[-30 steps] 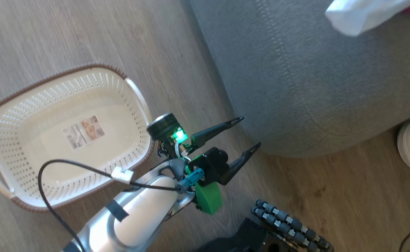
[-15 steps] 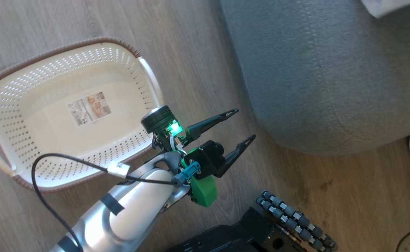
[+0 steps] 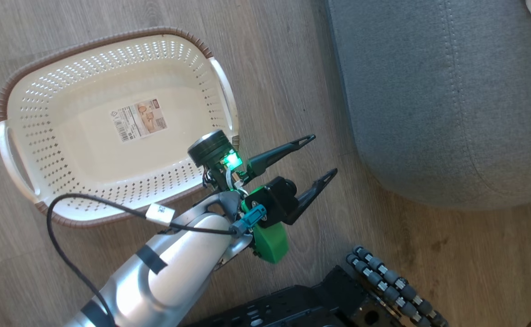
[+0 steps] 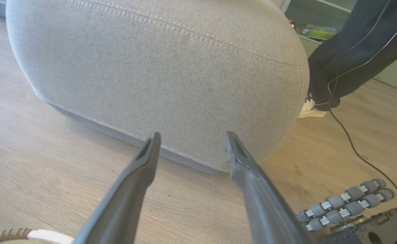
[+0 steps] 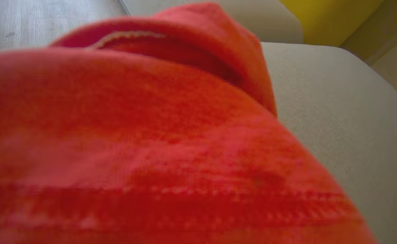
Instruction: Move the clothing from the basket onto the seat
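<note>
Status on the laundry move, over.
Left gripper open, empty, above floor. Right gripper shut, red clothing close before its camera. Basket empty. Person's leg beside seat.

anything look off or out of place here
Nothing spilled or broken. The basket stands upright and empty on the floor. Only oddity: red clothing looms blurred and very close in the right wrist view, seat beyond it.

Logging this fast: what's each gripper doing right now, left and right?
Left gripper: open, holding nothing.
Right gripper: shut; red clothing lies against its camera, grip itself hidden.
</note>
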Controlling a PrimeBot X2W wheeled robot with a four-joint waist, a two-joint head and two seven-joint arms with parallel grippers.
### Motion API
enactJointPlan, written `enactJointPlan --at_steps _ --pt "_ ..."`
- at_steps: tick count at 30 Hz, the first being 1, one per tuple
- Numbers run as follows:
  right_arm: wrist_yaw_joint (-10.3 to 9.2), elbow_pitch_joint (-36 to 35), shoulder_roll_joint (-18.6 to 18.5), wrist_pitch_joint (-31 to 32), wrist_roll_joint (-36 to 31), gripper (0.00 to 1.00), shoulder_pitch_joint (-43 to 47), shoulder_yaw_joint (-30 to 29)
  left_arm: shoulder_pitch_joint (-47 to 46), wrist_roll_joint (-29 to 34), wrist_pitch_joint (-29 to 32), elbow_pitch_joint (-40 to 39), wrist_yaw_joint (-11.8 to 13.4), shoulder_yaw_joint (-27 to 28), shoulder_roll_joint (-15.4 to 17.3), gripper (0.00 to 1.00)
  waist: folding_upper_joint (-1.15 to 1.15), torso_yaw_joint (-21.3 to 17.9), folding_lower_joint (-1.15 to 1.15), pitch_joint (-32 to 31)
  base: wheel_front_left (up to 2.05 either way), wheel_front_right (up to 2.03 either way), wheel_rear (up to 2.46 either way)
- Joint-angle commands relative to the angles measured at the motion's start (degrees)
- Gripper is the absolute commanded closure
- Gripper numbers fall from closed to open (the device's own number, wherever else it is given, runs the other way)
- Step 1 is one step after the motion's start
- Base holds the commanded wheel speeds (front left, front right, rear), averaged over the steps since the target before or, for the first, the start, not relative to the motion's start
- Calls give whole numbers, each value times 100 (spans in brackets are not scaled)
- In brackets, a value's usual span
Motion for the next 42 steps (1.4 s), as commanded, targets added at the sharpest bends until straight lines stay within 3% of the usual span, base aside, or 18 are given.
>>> enactJointPlan --at_steps 1,7,8,9,10,19,23,33,42 --pt "-2 -73 -219 113 81 100 -87 114 25 41 -28 -169 29 125 -79 0 0 10 0 -8 0 0 0" --pt "-2 23 -301 501 441 96 -141 656 27 22 -28 -173 28 164 -149 0 0 16 0 -101 0 0 0" --pt "-2 31 -356 514 499 63 -128 718 23 20 -28 -173 27 167 -161 0 0 13 0 -121 0 0 0" --pt "-2 40 -403 520 543 10 -107 786 22 18 -28 -170 26 169 -173 0 0 10 0 -146 0 0 0" --pt "-2 50 -437 529 590 0 -89 849 25 14 -28 -167 25 171 -185 0 0 5 0 -174 0 0 0" --pt "-2 -34 -385 832 1063 0 104 1397 128 -26 -28 -136 14 173 -219 0 0 -69 0 -495 0 0 0" --pt "-2 -268 -406 1447 1473 0 355 1874 202 -60 -28 -148 9 166 -247 0 0 -105 0 -735 0 0 0" --pt "-2 -745 -826 2805 2525 0 942 2594 440 -169 -28 -297 3 369 -357 0 0 -159 0 -1481 0 0 0" --pt "-2 -1645 -1471 3320 3117 0 1334 3216 826 -262 -28 -416 -1 616 -425 0 0 -205 0 -2186 0 0 0"
